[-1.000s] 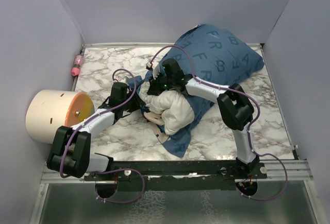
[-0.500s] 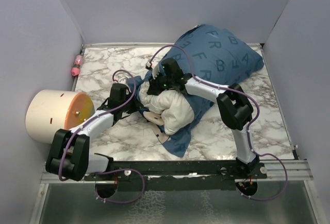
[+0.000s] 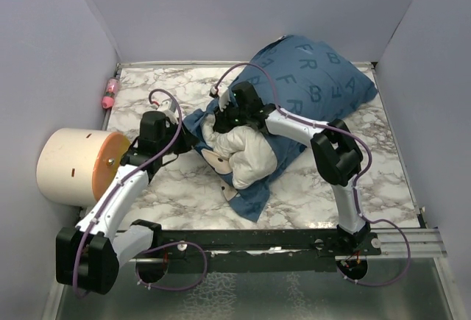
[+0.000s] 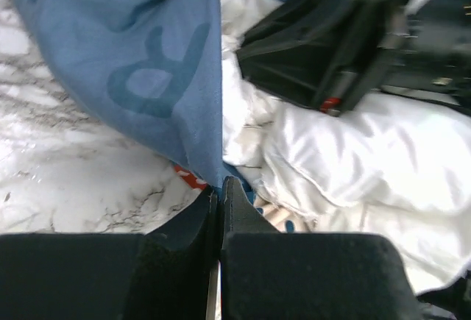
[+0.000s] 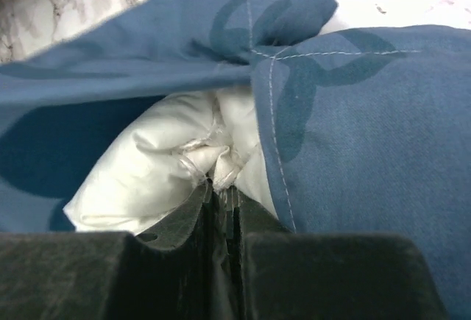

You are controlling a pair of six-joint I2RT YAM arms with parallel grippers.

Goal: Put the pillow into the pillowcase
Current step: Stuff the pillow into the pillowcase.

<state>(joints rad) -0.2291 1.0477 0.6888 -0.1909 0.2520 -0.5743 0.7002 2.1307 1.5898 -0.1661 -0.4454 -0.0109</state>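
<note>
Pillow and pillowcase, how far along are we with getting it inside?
Done: most of the pillow sits inside the pillowcase, which bulges at its far end. In hand: the left gripper pinches the case's open edge, and the right gripper pinches the pillow's white end. Left: that end sticks out of the opening and needs covering.

My white arm links (image 3: 121,184), chunky black joints (image 3: 335,158), purple cables (image 3: 246,66) looping along them, black rail (image 3: 250,237) at the bases, left gripper (image 4: 221,187) plain black.
</note>
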